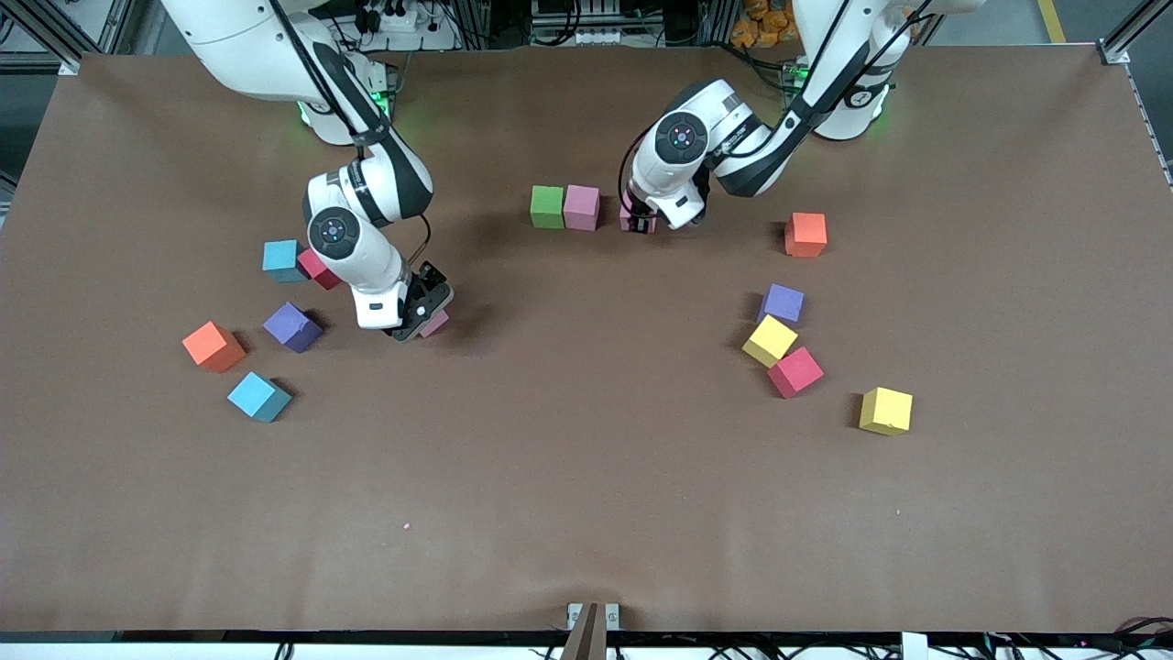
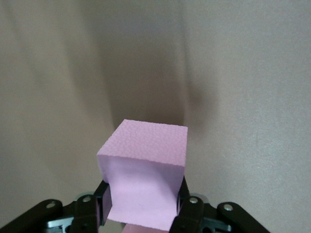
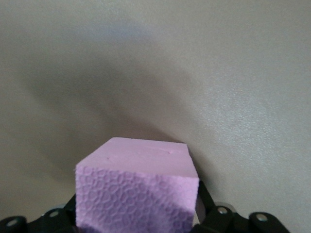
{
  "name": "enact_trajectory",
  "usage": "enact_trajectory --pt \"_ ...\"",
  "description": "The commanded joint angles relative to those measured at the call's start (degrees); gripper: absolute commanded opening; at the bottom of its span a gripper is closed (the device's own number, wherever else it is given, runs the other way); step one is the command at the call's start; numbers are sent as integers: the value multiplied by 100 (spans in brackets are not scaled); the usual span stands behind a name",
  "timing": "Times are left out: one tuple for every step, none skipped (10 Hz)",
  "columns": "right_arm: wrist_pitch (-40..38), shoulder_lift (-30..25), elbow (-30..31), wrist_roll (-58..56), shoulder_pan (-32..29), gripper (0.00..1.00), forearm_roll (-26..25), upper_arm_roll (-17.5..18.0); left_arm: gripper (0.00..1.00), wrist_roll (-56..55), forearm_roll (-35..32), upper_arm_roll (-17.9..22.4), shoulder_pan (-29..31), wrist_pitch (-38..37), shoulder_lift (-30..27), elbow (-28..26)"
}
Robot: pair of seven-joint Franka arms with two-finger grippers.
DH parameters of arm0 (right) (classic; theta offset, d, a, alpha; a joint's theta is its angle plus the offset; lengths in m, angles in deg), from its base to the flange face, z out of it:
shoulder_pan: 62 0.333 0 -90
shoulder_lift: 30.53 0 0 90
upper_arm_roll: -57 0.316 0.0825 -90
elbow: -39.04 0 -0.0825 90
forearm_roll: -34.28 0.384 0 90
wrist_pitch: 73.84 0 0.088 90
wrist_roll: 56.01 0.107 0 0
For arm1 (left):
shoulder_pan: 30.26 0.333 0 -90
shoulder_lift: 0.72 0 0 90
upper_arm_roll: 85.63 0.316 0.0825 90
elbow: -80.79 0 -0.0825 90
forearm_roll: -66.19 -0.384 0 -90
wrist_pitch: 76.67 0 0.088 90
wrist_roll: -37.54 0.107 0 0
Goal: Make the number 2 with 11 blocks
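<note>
Robotics lab, brown-covered table (image 1: 586, 513), aluminium framing (image 1: 1132, 32), cable clutter (image 1: 586, 23)

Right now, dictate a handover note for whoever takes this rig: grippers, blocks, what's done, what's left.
Left gripper: shut on a pink block, low beside the green block and pink block that sit touching in a row.
Right gripper: closing on another pink block, low toward the right arm's end.
Done: two blocks of the row placed.
Left: the rest of the digit; loose blocks lie scattered at both ends of the table.
</note>
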Motion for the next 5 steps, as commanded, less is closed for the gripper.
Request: enact_trajectory --pt "21 39 -49 -114 -137 79 18 67 0 -211 149 -23 -36 224 -36 -62" --pt "13 30 -49 -105 -129 79 18 67 0 -386 149 -23 -62 329 -36 -62" --pt "4 30 -66 -105 -128 79 18 67 0 -510 149 -23 -71 391 8 -71" --pt "12 39 -75 -105 -111 73 18 67 0 -537 149 -23 -106 418 17 -132" --pt "4 30 -93 -97 -93 66 18 76 0 -590 149 -23 -98 549 8 -150"
